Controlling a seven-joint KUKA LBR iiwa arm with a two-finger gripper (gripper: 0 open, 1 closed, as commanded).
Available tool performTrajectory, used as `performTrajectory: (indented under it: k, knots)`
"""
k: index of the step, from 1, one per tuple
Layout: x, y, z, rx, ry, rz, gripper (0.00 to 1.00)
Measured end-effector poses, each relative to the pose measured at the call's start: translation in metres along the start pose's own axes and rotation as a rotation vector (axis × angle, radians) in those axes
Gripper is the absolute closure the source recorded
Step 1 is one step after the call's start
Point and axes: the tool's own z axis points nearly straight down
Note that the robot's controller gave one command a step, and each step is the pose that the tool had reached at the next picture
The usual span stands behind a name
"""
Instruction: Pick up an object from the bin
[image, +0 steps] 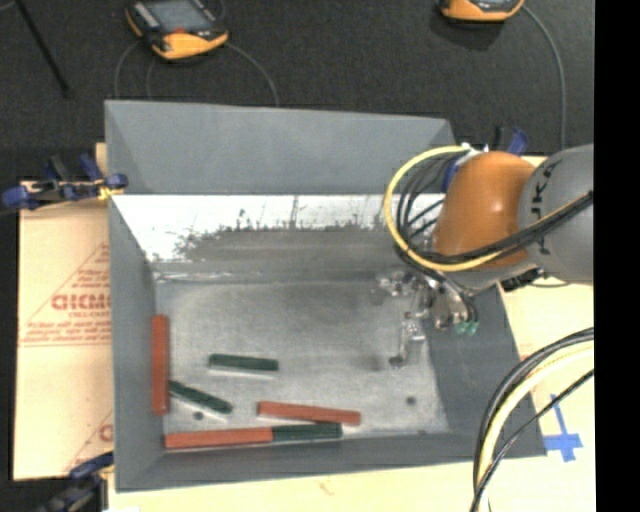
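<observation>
Our claw (403, 350) hangs over bare bin (300, 300) floor (spread or closed, we cannot tell); with the red stick (308, 411) well apart from it, closing here likely grabs nothing.

Light from above, fairly even. Grey metal bin (130, 330): far wall glares pale, floor duller. Soft sheen on orange wrist cover (480, 215).
</observation>
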Motion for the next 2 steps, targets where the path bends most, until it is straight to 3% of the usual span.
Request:
performTrajectory:
  k: [1, 2]
  knots:
    - [-0.01, -0.045, 0.02, 0.005, -0.009, -0.246, 0.0]
    - [0.074, -0.008, 0.039, 0.003, -0.005, -0.02, 1.0]
